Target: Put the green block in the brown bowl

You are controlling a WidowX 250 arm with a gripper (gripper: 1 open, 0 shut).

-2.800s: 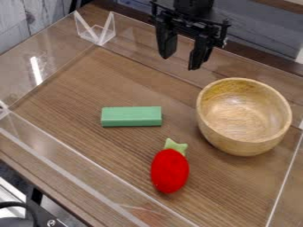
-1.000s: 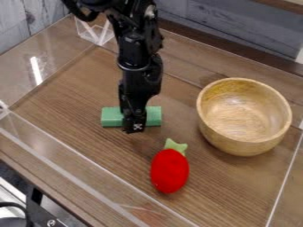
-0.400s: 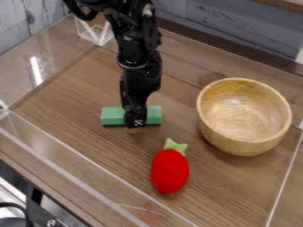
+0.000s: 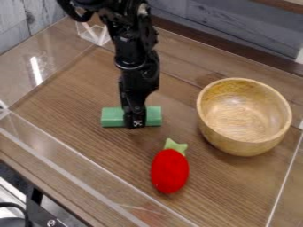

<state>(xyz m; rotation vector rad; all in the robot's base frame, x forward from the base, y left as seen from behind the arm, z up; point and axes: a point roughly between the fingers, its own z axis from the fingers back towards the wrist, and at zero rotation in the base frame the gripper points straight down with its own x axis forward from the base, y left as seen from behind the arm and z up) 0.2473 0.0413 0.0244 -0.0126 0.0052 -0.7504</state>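
Green block (image 4: 116, 116) — flat on tabletop (image 4: 71, 97), left of brown bowl (image 4: 244, 113). Hand (image 4: 136, 118) pointing down over it, fingers spread wide astride, not yet clamped. Step: grasping. Next: close, lift, carry to bowl.

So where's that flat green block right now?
The flat green block lies mid-table under the robot's hand, left of the round wooden bowl.
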